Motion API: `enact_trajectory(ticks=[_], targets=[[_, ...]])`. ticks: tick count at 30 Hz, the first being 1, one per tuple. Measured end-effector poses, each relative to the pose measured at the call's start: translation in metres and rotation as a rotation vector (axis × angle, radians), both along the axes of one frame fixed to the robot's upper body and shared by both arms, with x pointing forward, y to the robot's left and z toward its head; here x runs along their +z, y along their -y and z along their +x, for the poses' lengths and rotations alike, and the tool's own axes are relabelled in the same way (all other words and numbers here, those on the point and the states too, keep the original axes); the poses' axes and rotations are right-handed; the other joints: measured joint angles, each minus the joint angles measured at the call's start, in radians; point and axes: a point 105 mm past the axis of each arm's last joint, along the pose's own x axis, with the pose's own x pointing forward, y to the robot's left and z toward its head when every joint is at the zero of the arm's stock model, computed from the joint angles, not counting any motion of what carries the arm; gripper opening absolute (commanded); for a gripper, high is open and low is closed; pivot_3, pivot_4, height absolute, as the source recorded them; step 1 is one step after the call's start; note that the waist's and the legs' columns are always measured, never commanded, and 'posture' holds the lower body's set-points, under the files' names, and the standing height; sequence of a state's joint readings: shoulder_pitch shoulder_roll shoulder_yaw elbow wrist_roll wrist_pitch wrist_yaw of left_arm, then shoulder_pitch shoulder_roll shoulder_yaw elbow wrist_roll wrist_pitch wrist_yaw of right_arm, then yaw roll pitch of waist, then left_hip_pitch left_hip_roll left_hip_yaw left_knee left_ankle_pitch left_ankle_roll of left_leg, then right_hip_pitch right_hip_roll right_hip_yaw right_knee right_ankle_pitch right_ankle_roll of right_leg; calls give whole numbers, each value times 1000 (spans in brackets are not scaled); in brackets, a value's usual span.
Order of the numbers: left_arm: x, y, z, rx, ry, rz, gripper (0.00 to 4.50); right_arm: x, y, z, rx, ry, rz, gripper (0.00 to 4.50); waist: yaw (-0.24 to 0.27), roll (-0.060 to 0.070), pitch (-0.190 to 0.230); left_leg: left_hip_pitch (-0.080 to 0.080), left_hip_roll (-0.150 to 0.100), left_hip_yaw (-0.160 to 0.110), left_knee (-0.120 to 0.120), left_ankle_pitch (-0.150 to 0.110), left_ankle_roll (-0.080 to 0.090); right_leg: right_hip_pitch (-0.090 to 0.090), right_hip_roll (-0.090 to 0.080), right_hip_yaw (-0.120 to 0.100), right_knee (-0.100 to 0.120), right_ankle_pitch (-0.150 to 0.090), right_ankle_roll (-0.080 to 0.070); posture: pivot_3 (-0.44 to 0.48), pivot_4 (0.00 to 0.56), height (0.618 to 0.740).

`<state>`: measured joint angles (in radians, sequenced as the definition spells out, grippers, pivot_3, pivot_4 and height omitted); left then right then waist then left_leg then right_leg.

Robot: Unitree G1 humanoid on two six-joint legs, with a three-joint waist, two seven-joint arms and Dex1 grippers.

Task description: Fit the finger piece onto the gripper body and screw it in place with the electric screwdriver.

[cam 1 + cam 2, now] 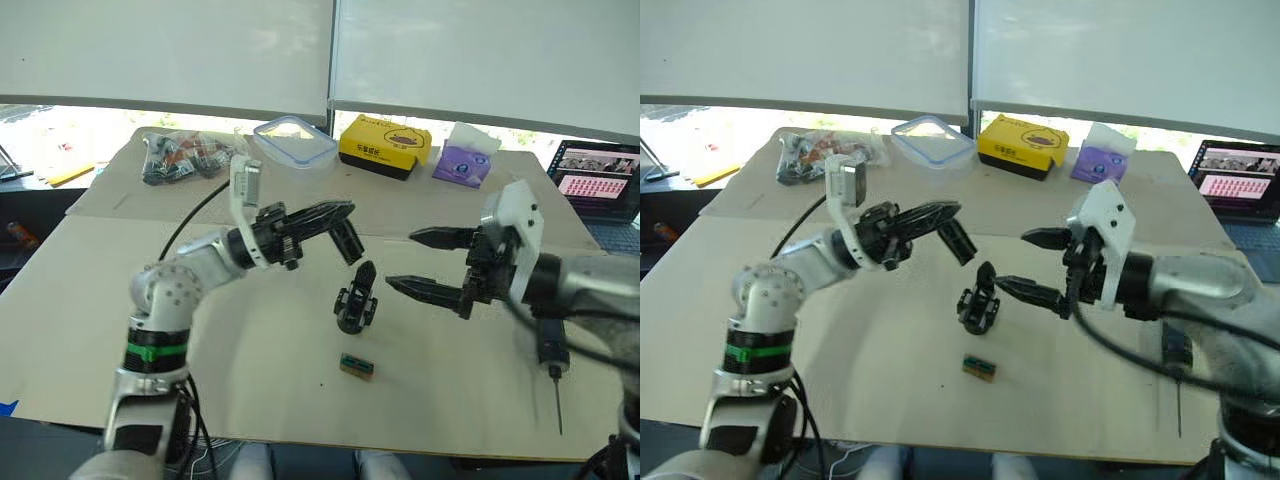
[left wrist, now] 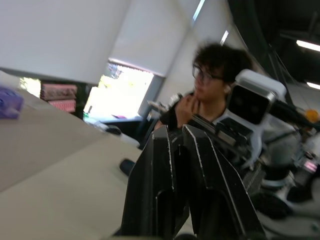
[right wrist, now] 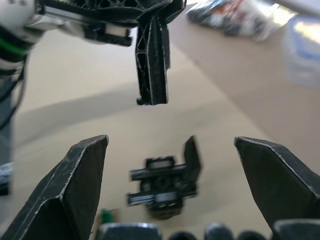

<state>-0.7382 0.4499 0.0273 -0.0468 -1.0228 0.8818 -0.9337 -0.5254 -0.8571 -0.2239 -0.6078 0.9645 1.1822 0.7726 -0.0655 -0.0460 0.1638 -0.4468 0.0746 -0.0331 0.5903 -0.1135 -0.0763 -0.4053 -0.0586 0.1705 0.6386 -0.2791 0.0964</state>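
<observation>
The left gripper (image 1: 335, 215) was clamped on the finger piece (image 1: 347, 241), a flat black ribbed blade hanging down from its fingertips above the table (image 1: 90, 330). Below it stood the gripper body (image 1: 356, 298), a small black mechanism with one pointed finger rising from its linkages. The right gripper (image 1: 422, 262), fingers spread wide, hovered just beside the gripper body. The electric screwdriver (image 1: 552, 360) lay at the table's right edge, its thin bit pointing toward the near edge.

Open tabletop (image 1: 250, 360) all around the gripper body (image 1: 355, 300). Just beside it, only a small green block (image 1: 357, 366). Directly above, the held finger piece (image 1: 346, 240).
</observation>
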Motion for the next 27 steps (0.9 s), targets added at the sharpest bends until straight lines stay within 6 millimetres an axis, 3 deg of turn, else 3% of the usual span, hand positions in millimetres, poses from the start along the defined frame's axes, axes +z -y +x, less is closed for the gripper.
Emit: enact_trajectory(ticks=[4, 8, 11, 20, 23, 25, 26, 27], targets=[[-16, 4, -14, -147, 19, 146, 0, -11, -21, -10, 110, -200, 4, 4481, -5, 0, 0, 0, 0, 0, -2, 0, 0, -1, 0, 0, 1, -1, -1, 0, 150, 740], [-20, 8, -19, -195, 17, 164, 0, -19, -42, -11, 151, -273, 26, 4481, -4, 0, 1, -6, 0, -1, -1, 0, 0, -7, 0, 0, 2, -1, -1, 0, 150, 740], [-23, 9, -24, -210, 10, 173, 0, -26, -48, -12, 149, -313, 18, 4481, -2, 0, 1, -14, 0, -1, 0, 0, 0, -14, 0, 0, 4, 4, 6, 0, 150, 740], [-30, 7, -28, -211, -4, 201, 0, -26, -57, -6, 137, -349, 38, 4481, -2, 1, 1, -14, 0, -1, 0, 0, 1, -16, 1, -1, 6, 7, 1, 0, 150, 740], [-34, 6, -28, -207, -17, 201, 0, -30, -58, -6, 137, -365, 28, 3709, -2, 1, 1, -14, 0, -1, 0, 0, 1, -16, 1, -1, 6, 7, 1, 0, 150, 740], [-34, 7, -28, -208, -18, 202, 0, -32, -58, -5, 133, -374, 23, 2968, -2, 1, 1, -14, 0, -1, 0, 0, 1, -16, 1, -1, 6, 7, 2, 0, 150, 740], [-34, 7, -28, -208, -17, 202, 0, -32, -58, -5, 132, -374, 23, 2968, -1, 1, 1, -14, 0, -1, 0, 0, 1, -16, 1, -1, 6, 7, 2, 0, 150, 740], [-34, 7, -28, -209, -17, 203, 0, -32, -58, -5, 131, -375, 23, 2597, -1, 1, 1, -14, 0, -1, 0, 0, 1, -16, 1, -1, 6, 7, 2, 0, 150, 740]])
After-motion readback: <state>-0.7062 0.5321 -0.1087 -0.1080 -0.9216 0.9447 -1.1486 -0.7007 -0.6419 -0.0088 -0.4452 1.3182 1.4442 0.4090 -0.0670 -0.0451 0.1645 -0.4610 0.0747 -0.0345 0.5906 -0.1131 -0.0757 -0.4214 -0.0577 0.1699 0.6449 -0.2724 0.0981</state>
